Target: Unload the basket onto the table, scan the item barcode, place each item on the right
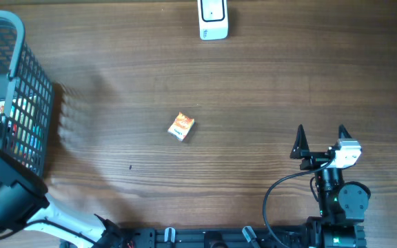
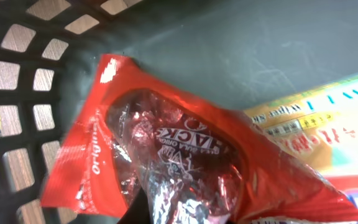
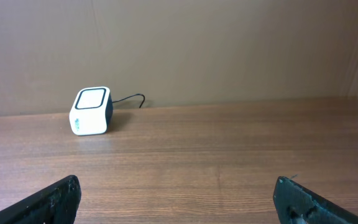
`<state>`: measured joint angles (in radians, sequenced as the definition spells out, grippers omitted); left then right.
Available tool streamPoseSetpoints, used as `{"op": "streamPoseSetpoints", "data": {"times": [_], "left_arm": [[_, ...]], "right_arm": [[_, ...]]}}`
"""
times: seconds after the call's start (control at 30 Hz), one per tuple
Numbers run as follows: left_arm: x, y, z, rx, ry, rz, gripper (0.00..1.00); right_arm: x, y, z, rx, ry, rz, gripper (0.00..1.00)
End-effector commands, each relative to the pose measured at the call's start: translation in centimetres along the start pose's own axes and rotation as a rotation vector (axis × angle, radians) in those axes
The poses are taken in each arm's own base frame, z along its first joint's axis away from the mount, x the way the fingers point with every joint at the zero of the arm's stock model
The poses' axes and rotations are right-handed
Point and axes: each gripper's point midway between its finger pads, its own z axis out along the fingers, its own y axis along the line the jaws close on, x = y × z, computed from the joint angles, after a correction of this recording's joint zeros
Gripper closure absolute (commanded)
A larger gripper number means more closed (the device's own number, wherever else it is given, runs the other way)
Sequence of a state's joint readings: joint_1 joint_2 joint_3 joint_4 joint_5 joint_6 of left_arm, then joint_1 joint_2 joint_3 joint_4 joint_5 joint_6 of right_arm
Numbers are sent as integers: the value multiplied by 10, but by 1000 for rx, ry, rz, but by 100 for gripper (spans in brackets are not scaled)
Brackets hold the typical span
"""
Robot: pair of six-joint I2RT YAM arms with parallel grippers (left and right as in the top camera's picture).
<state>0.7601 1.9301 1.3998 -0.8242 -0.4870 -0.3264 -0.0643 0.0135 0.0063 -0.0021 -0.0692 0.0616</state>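
Overhead looks straight down; left wrist sits close inside the basket (image 2: 229, 43); right wrist, low, shares overhead's scanner (image 3: 92, 111).

1 basket (image 1: 43, 83), 1 scanner (image 1: 213, 19), 1 tabletop packet (image 1: 181, 127)

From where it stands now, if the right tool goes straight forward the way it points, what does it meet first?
Probably nothing soon: only bare table lies ahead of the right tool. The white scanner stands left of that line. Beyond comes the wall, but depth is unclear.
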Motion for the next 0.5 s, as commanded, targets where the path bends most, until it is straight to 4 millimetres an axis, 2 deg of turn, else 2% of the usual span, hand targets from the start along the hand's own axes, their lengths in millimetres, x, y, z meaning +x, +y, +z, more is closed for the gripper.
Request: {"op": "streamPoseSetpoints", "data": {"times": [0.0, 0.03, 0.1, 0.2, 0.27, 0.3, 0.33, 0.37, 0.4, 0.43, 0.47], "left_arm": [[-32, 13, -65, 104, -116, -64, 96], [-35, 16, -82, 134, -139, -77, 96], [-48, 25, -130, 225, -251, -123, 96], [-69, 39, -231, 422, -522, -207, 96], [-66, 40, -316, 658, -708, -216, 96], [-53, 37, -360, 802, -779, -185, 96], [-43, 34, -382, 890, -799, -172, 96], [-25, 26, -407, 1026, -777, -169, 96], [10, 7, -434, 1220, -674, -111, 96], [45, -15, -451, 1365, -549, -10, 96], [73, -30, -461, 1444, -464, 92, 96]], "right_arm": [[-2, -3, 0, 16, -9, -9, 0], [-2, -3, 0, 16, -9, -8, 0], [-2, -3, 0, 16, -9, -8, 0], [-2, -3, 0, 16, -9, -8, 0], [-2, -3, 0, 16, -9, -8, 0], [-2, -3, 0, 16, -9, -8, 0], [-2, -3, 0, 16, -9, -8, 0], [-2, -3, 0, 16, -9, -8, 0], [-2, -3, 0, 16, -9, -8, 0], [-2, -3, 0, 16, -9, -8, 0], [-2, -3, 0, 16, -9, -8, 0]]}}
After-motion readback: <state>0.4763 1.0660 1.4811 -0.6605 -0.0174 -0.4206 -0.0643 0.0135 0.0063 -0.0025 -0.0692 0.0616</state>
